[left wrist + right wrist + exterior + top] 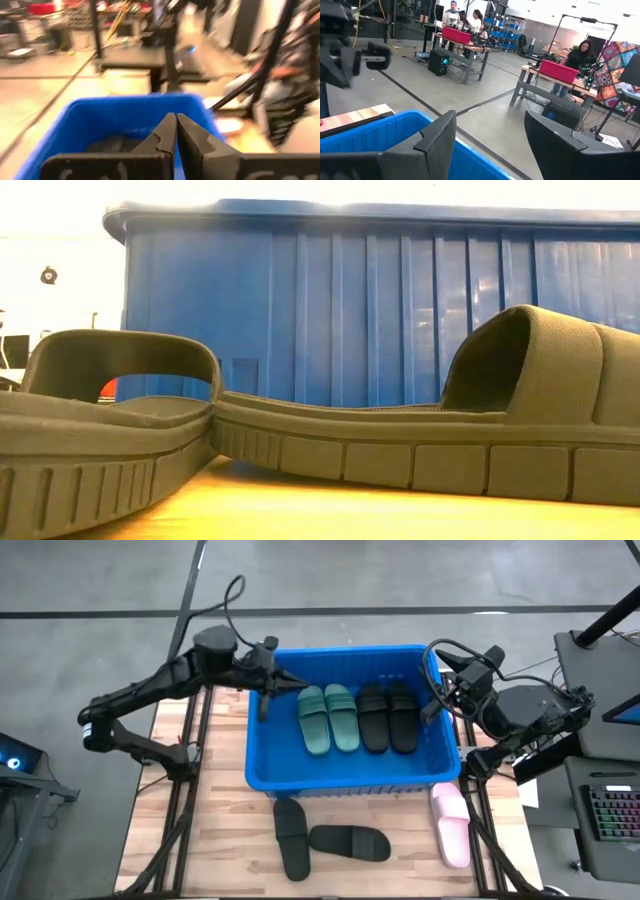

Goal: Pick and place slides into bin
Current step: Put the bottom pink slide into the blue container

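Note:
The blue bin (262,772) stands mid-table; two sage green slides (327,718) and two black slides (388,717) lie side by side on its floor. Two black slides (320,840) lie soles down on the table near the front edge, touching, close up in the low view (400,440). A pale pink slide (451,823) lies at the bin's near right corner. My left gripper (285,680) is shut and empty above the bin's far left part, fingertips together in its wrist view (176,120). My right gripper (435,690) is open and empty above the bin's right rim (485,160).
The bin's wall (380,310) fills the low view behind the black slides. A keyboard (612,815) and equipment stand off the table's right side. People sit and stand at tables (560,70) in the room beyond.

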`<state>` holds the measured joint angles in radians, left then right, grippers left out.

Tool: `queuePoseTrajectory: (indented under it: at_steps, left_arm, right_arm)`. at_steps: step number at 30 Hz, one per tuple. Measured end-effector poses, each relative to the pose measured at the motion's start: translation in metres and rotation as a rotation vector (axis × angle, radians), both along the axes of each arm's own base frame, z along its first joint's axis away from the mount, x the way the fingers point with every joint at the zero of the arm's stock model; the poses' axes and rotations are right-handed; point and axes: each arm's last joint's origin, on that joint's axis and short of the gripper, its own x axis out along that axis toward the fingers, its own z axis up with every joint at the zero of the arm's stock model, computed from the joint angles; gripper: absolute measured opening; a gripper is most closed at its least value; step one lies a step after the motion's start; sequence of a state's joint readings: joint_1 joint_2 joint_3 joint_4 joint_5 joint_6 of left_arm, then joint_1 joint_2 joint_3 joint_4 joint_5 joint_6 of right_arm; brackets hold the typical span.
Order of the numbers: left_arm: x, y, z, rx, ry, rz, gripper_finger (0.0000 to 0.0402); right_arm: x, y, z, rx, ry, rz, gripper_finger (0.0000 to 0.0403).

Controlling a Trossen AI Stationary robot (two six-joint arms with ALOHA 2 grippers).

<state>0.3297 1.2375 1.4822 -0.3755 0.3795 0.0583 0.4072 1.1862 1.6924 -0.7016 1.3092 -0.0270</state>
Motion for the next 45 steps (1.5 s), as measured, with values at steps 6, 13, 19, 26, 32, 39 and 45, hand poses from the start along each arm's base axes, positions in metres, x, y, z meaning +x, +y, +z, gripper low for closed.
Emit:
queuePoseTrajectory:
  at_steps: [6,13,19,26,32,39,45]
  left_arm:
    - [-0.003,-0.014,0.015,-0.096,-0.117,-0.279,0.0]
    - [0.005,-0.024,0.033,-0.01,-0.329,-0.323,0.0045]
    - [0.008,-0.027,0.037,-0.021,-0.377,-0.27,0.0141]
    - [-0.006,-0.031,0.049,-0.18,-0.39,-0.29,0.0185]
    - [-0.029,-0.038,0.06,-0.144,-0.439,-0.3,0.0157]
    - [-0.066,-0.044,0.069,0.0,-0.487,-0.214,0.0058]
    - [-0.096,-0.046,0.055,0.021,-0.348,0.001,0.001]
  right_arm:
    - [0.0,0.0,0.0,-0.002,0.005,0.011,0.0226]
    - [0.003,0.003,-0.001,0.055,-0.014,0.165,0.0226]
    - [0.006,0.007,-0.002,0.136,-0.045,0.319,0.0226]
    - [0.01,0.016,-0.003,0.253,-0.037,0.635,0.0226]
    - [0.01,0.024,-0.003,0.369,-0.035,0.858,0.0226]
    - [0.0,0.046,-0.003,0.363,-0.013,0.962,0.0226]
    - [-0.014,0.062,-0.002,0.299,-0.023,0.888,0.0226]
